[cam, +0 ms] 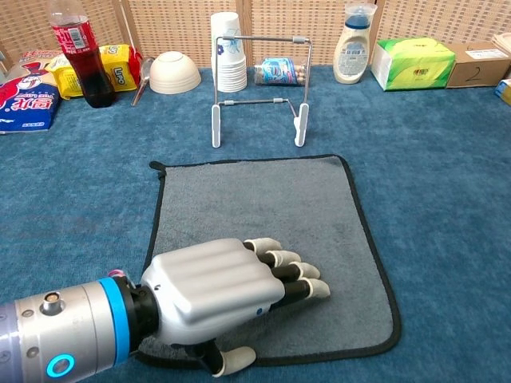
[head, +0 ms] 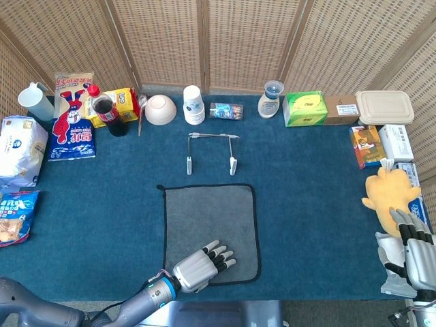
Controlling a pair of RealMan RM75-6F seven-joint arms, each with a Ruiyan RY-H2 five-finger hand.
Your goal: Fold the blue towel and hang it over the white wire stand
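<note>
The towel [head: 210, 228] [cam: 263, 231] looks grey with a black hem and lies flat and unfolded on the blue table cover. Behind it stands the white wire stand [head: 212, 151] [cam: 259, 88], with nothing on it. My left hand [head: 202, 265] [cam: 219, 299] is over the towel's near edge, palm down, fingers stretched out and apart, thumb by the hem; it holds nothing. Whether it touches the cloth I cannot tell. My right hand [head: 412, 249] stays at the far right table edge, fingers extended, holding nothing.
Along the back stand a cola bottle [head: 109, 112], white bowl [head: 160, 109], paper cup stack [head: 193, 103], white bottle [head: 270, 99], green tissue box [head: 304, 108] and boxes. Snack bags [head: 17, 153] lie at the left, a yellow plush toy [head: 388, 194] at the right.
</note>
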